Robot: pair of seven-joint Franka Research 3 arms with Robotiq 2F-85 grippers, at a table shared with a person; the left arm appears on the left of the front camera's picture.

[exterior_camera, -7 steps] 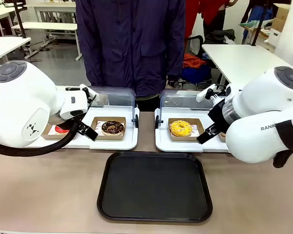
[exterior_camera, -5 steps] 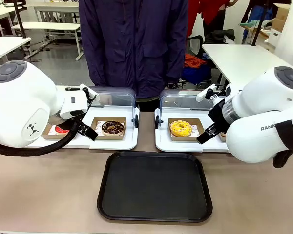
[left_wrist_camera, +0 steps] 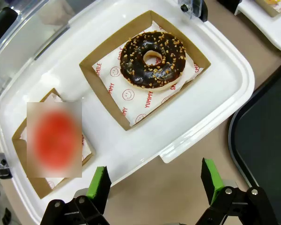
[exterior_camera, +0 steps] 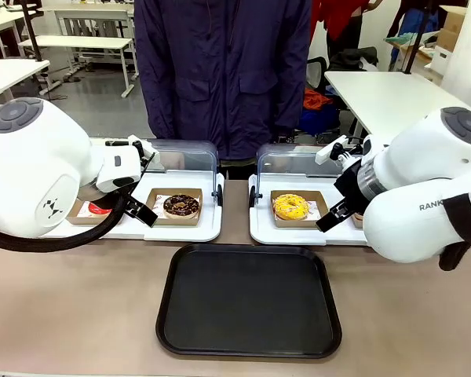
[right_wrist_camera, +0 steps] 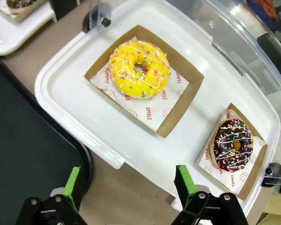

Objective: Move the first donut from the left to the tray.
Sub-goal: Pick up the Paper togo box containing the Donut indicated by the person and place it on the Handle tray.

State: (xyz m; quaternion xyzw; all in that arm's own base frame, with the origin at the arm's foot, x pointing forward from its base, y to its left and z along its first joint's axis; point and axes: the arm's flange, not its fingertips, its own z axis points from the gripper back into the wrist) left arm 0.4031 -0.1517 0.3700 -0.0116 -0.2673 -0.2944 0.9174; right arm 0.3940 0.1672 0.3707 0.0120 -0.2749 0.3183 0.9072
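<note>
The left hand (left_wrist_camera: 155,183) hung with its green pads spread wide and nothing between them; in its wrist view it sat over the near rim of the left white tray (left_wrist_camera: 215,93) and the bare tabletop (exterior_camera: 78,306) beside it. The first donut (exterior_camera: 100,209), red-iced, lay in its small brown cardboard tray (left_wrist_camera: 19,150) at the left end of that white tray; from the front most of it was hidden behind the left arm, and in the wrist view it showed as a blurred red patch, up and to the left of the hand and apart from both pads. Beside it on the same white tray sat a chocolate donut (left_wrist_camera: 152,58) with nut crumbs, in its own cardboard tray (left_wrist_camera: 96,86) lined with printed paper.

The black tray (exterior_camera: 249,302) lay flat on the tabletop, nearer the robot than both white trays and midway between them; nothing rested on it.

The right hand (right_wrist_camera: 128,183) was likewise spread and empty, over the near edge of the right white tray (right_wrist_camera: 70,93); that tray carried a yellow donut (right_wrist_camera: 139,69) with white stripes and a smaller chocolate donut with coloured sprinkles (right_wrist_camera: 233,145), each in a brown cardboard tray. The clear lids of both white trays stood raised at their far sides; a person in a dark jacket (exterior_camera: 224,71) stood behind them at the far edge of the tabletop.
</note>
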